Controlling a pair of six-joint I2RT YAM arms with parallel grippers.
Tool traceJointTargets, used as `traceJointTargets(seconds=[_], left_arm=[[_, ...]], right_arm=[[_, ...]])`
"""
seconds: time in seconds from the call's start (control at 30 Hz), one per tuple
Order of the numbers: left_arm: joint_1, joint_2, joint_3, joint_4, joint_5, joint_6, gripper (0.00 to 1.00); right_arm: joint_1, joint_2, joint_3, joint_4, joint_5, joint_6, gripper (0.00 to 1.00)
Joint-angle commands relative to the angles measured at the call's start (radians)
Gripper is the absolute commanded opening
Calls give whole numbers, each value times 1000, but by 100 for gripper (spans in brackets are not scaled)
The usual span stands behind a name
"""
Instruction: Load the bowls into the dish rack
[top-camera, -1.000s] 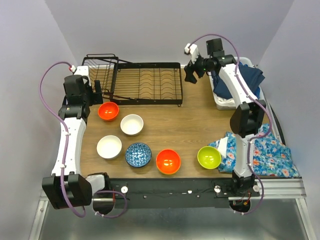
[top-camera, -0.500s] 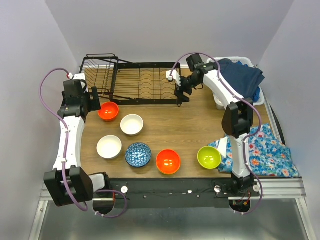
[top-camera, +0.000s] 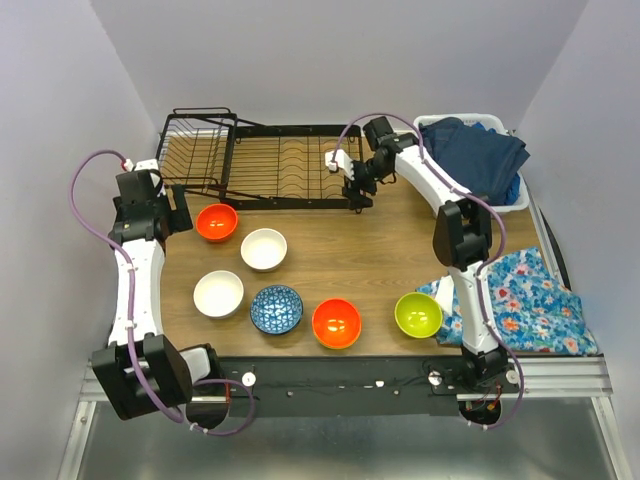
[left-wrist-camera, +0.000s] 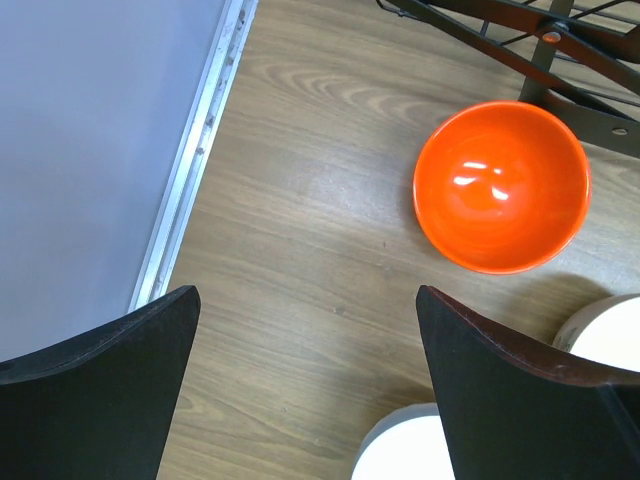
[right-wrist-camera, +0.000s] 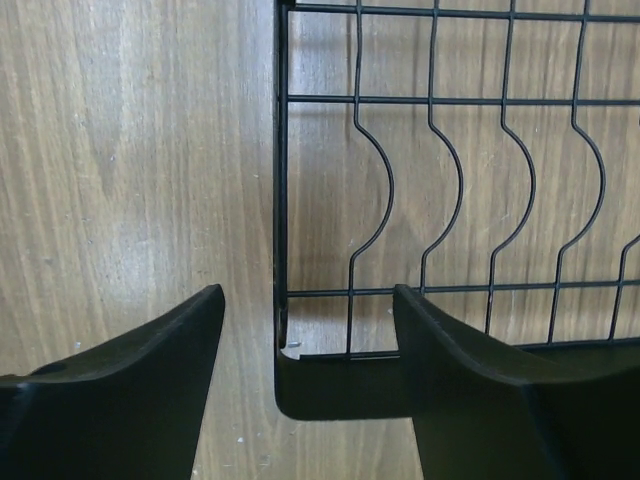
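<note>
The black wire dish rack (top-camera: 280, 165) lies along the back of the table. Six bowls sit in front of it: orange (top-camera: 217, 222), cream (top-camera: 264, 249), white (top-camera: 218, 293), blue patterned (top-camera: 277, 308), orange (top-camera: 336, 323) and lime green (top-camera: 418, 314). My left gripper (top-camera: 183, 213) is open and empty, just left of the back orange bowl (left-wrist-camera: 500, 187). My right gripper (top-camera: 357, 190) is open over the rack's right front corner (right-wrist-camera: 281, 200), its jaws standing either side of that corner and holding nothing.
A white laundry tub (top-camera: 512, 195) with dark blue cloth stands at the back right. A floral cloth (top-camera: 530, 300) lies at the right front, beside the lime bowl. The table's left edge rail (left-wrist-camera: 190, 170) runs close to my left gripper.
My right arm has come down from beside the rack's right end to its right front corner. My left arm has drawn back slightly to the left.
</note>
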Motion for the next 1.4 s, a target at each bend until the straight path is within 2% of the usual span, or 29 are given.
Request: traceJointTargets(seconds=[0.0, 0.07, 0.2, 0.37, 0.5, 0.77, 1.03, 1.17, 1.37], left_arm=[[14, -41, -15, -18, 20, 6, 99], [16, -46, -22, -18, 23, 8, 99], [16, -63, -44, -7, 30, 14, 99], [16, -91, -87, 12, 43, 5, 99], [16, -118, -103, 20, 48, -2, 99], [14, -170, -163, 68, 51, 9, 99], [16, -233, -238, 106, 68, 15, 99], [17, -249, -268, 108, 80, 9, 99], [17, -209, -275, 130, 123, 3, 99]], right_arm=[[30, 12, 1, -7, 34, -32, 66], [43, 2, -10, -16, 42, -31, 58], [62, -28, -55, -27, 74, -5, 31], [82, -77, -145, -36, 117, 54, 24], [93, -126, -208, 5, 155, 158, 1], [93, -220, -309, 94, 207, 522, 1], [95, -341, -507, 212, 342, 715, 1], [95, -383, -573, 276, 405, 866, 1], [95, -452, -680, 309, 431, 1009, 1]])
